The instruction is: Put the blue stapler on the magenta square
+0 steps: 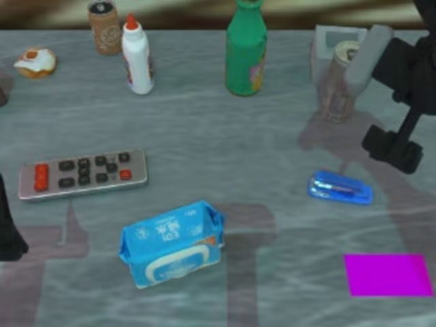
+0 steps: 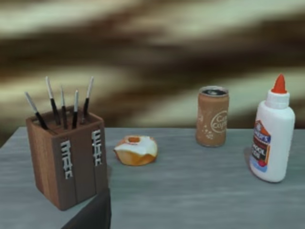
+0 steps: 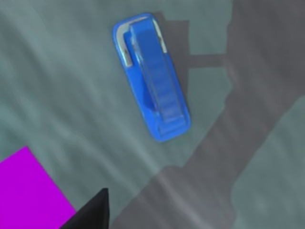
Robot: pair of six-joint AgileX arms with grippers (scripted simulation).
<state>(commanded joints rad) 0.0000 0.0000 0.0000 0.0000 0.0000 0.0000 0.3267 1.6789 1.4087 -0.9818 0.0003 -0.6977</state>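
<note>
The blue stapler point(image 1: 339, 187) lies flat on the table right of centre, and the right wrist view shows its whole length point(image 3: 151, 76). Toward the front right corner lies the magenta square point(image 1: 387, 274), flat and bare; one corner of it shows in the right wrist view point(image 3: 26, 191). My right gripper point(image 1: 392, 148) hangs above the table just behind and to the right of the stapler, apart from it, open and holding nothing. Only one of its dark fingers point(image 3: 95, 212) shows. My left gripper point(image 1: 8, 235) is parked at the left edge, open and empty.
A light-blue wipes pack point(image 1: 172, 242) and a grey remote point(image 1: 83, 174) lie left of the stapler. Along the back stand a green bottle point(image 1: 246, 48), a glue bottle point(image 1: 137, 56), a brown can point(image 1: 104, 26) and a clear jar point(image 1: 338, 80). A wooden brush holder point(image 2: 66, 157) stands by the left gripper.
</note>
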